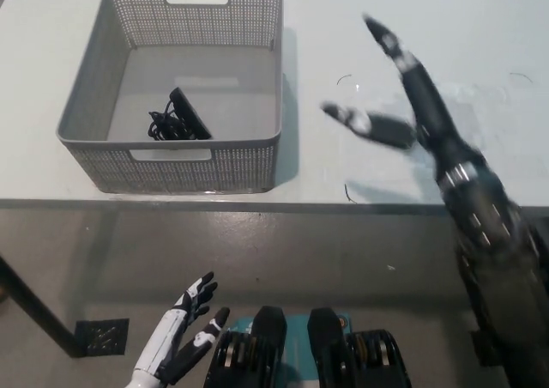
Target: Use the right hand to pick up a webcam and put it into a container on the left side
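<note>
Webcam [182, 118] lies tangled in its cable inside the basket [94, 113]; right hand [401, 96] spread, blurred; left hand [180, 324] open below.

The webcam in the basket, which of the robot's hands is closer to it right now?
By the picture, roughly equal, the left slightly nearer. The black right hand hangs open over the table, right of the grey basket holding the webcam. The white left hand rests open below the table edge.

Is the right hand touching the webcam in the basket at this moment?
Apart. The head view shows the right hand open over bare table, with the basket wall between it and the webcam.
</note>
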